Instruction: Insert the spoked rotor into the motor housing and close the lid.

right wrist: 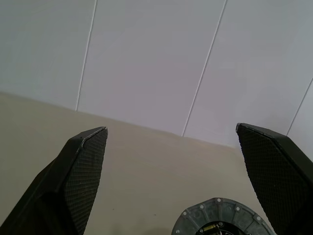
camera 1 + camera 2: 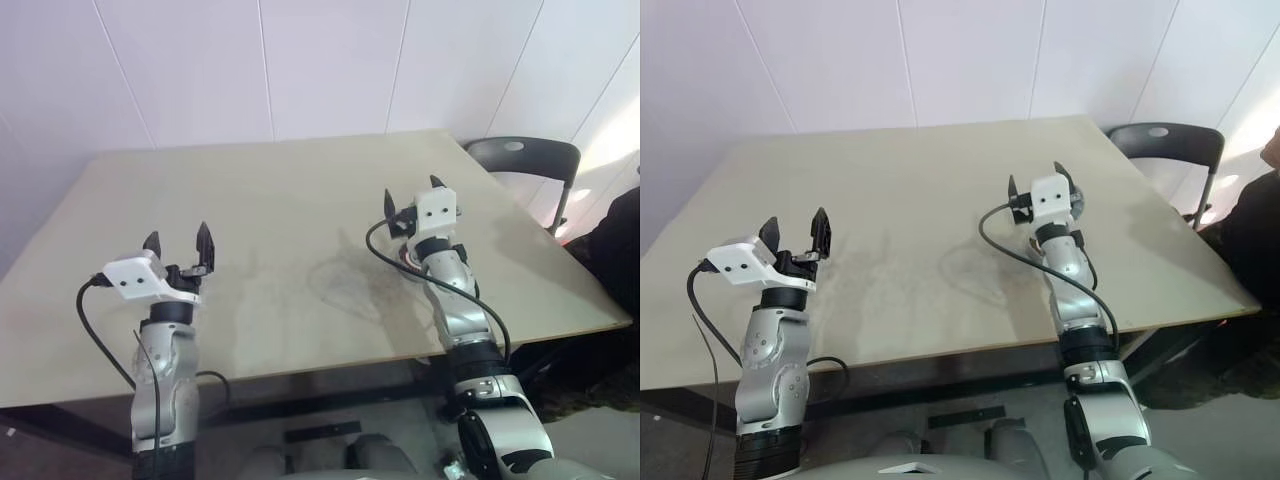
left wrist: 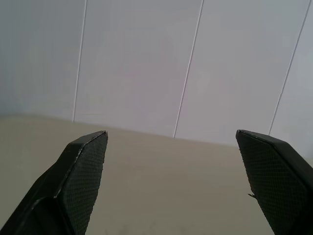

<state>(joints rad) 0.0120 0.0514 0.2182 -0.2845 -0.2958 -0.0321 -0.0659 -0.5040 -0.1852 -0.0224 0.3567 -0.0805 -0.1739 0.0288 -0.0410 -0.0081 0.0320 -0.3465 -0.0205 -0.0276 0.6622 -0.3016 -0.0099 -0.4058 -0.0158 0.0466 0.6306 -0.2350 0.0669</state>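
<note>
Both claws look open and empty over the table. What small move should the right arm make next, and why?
Probably tip the right claw down toward the round grey part just below it. Its open fingers point up over the table at the wall, holding nothing, so they are too high to grasp. Which motor part it is, I cannot tell.

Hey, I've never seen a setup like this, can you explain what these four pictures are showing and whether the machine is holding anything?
It is a two-armed humanoid robot at a beige table. Two pictures look down from its head; the other two come from cameras on its wrists, looking along the black fingers. The left gripper and right gripper both stand open and hold nothing. Under the right gripper lies a round grey metal part with small studs around its rim, partly hidden, so I cannot say which motor piece it is. A dark chair stands to the right of the table.
</note>
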